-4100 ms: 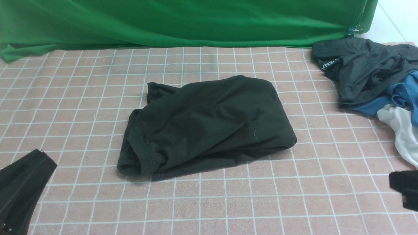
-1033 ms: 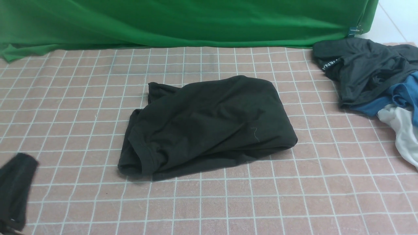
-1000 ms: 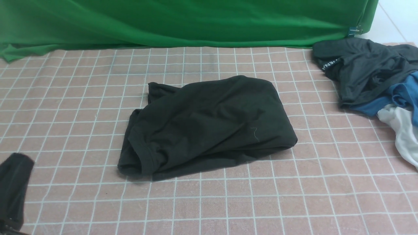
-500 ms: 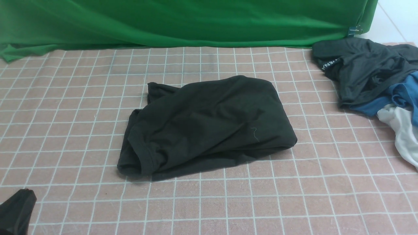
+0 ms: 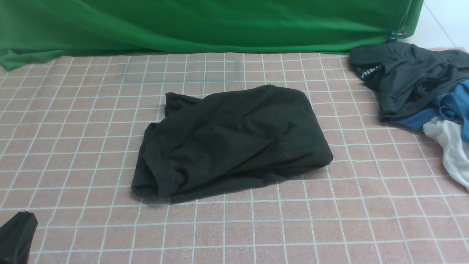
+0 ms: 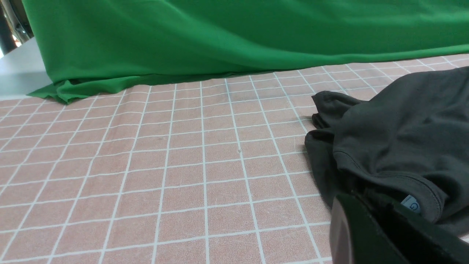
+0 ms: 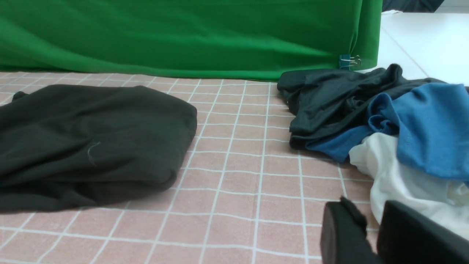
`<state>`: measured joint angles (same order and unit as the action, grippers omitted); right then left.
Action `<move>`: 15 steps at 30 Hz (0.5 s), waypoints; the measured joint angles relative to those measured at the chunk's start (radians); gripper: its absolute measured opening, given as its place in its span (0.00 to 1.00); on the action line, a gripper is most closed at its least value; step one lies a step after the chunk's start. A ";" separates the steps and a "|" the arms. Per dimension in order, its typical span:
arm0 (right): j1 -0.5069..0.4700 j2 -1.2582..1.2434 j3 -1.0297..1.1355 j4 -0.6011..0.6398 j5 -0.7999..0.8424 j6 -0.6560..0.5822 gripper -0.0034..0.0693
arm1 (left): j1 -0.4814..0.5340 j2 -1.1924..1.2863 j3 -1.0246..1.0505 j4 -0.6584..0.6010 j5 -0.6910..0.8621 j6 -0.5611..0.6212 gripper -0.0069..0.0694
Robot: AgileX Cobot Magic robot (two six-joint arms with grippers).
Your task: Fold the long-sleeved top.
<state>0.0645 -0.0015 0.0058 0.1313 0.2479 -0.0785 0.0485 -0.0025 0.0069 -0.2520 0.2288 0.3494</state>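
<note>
The left gripper (image 5: 16, 234), pressed together and empty, has dropped back to the near left corner. The black cotton long-sleeved top (image 5: 231, 141) lies folded mid-table, apparently finished. The right gripper (image 7: 370, 234) stands slightly parted, holding nothing.

The black long-sleeved top (image 7: 84, 143) lies folded on the pink checked cloth (image 7: 234, 183). A pile of dark grey (image 7: 329, 99), blue (image 7: 425, 124) and white (image 7: 403, 183) clothes sits apart. The right gripper (image 7: 372, 234) holds nothing, its jaws slightly apart.
</note>
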 joint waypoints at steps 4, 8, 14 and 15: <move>0.000 0.000 0.000 0.000 0.000 0.000 0.31 | 0.000 0.000 0.000 0.000 0.000 0.000 0.12; 0.000 0.000 0.000 0.001 0.000 0.000 0.32 | 0.000 0.000 0.000 0.000 0.000 0.000 0.12; 0.000 0.000 0.000 0.001 0.000 0.000 0.34 | 0.000 0.000 0.000 0.001 0.000 0.011 0.12; 0.000 0.000 0.000 0.001 0.000 0.000 0.35 | 0.000 0.000 0.000 0.001 0.000 0.011 0.12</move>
<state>0.0645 -0.0015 0.0058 0.1320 0.2479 -0.0785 0.0485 -0.0025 0.0069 -0.2512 0.2288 0.3608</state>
